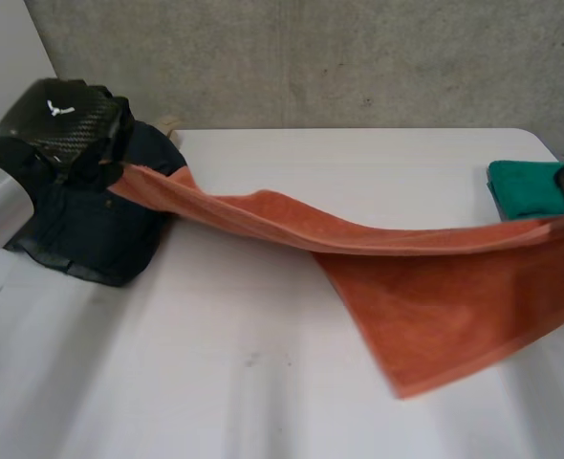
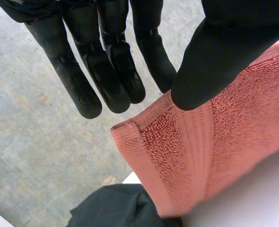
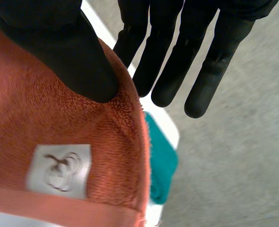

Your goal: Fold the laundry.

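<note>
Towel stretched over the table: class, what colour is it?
The towel is orange, clearest in the head view.

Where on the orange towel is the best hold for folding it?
Likely the orange towel by its two upper corners, from the side: the left hand pinches the hemmed one, the right hand the labelled one, stretching the long edge taut.

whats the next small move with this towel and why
Probably raise both hands, lifting the towel up spread out: left hand and right hand each pinch an end of one edge of the orange towel, stretched in the air, the rest hanging above the table.
</note>
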`<state>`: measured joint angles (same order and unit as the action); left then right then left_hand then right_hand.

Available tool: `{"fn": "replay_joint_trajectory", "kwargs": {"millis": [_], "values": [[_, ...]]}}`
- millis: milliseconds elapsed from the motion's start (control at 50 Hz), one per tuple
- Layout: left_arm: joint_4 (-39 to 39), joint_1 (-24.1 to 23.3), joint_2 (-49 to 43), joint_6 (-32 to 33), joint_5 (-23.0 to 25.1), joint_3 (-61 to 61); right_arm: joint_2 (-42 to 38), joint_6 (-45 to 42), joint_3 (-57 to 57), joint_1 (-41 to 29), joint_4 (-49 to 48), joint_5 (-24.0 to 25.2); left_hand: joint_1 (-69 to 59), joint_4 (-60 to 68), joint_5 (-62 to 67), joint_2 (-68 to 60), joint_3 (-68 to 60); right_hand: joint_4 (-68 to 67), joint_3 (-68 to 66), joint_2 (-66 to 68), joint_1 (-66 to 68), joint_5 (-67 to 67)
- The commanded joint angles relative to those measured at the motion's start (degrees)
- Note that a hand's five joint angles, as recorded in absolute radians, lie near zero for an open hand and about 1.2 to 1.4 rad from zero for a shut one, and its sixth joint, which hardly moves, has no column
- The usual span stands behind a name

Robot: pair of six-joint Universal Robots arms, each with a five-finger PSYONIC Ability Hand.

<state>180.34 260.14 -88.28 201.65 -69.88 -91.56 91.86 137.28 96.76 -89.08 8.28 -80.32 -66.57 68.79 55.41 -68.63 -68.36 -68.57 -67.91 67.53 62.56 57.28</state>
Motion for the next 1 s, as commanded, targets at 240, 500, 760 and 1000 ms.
{"fn": "replay_joint_trajectory", "kwargs": {"millis": [240, 500, 760, 1000], "values": [[2.6, -0.9, -13.8, -0.8, -1.7, 6.1, -10.7, -7.9, -18.8, -1.6, 18.1, -0.4, -13.4, 11.2, 14.6, -11.4, -11.6, -11.4, -12.1, 12.5, 17.4, 12.7], [9.6, -5.9, -37.0, 4.4, -11.2, 42.8, -26.3, -5.1, -40.9, -9.8, -8.9, -14.9, -13.4, 11.2, 14.6, -11.4, -11.6, -11.4, -12.1, 12.5, 17.4, 12.7], [36.6, -6.3, -38.6, 0.0, -17.2, 55.8, -26.5, -3.0, -42.4, -13.3, -40.7, -16.0, -13.4, 11.2, 14.6, -11.4, -11.6, -11.4, -12.1, 12.5, 17.4, 12.7], [34.6, -6.6, -35.6, -1.3, -16.4, 30.3, -28.2, 1.0, -31.6, -12.7, -35.8, -12.8, -13.4, 11.2, 14.6, -11.4, -11.6, -11.4, -12.1, 12.5, 17.4, 12.7]]}}
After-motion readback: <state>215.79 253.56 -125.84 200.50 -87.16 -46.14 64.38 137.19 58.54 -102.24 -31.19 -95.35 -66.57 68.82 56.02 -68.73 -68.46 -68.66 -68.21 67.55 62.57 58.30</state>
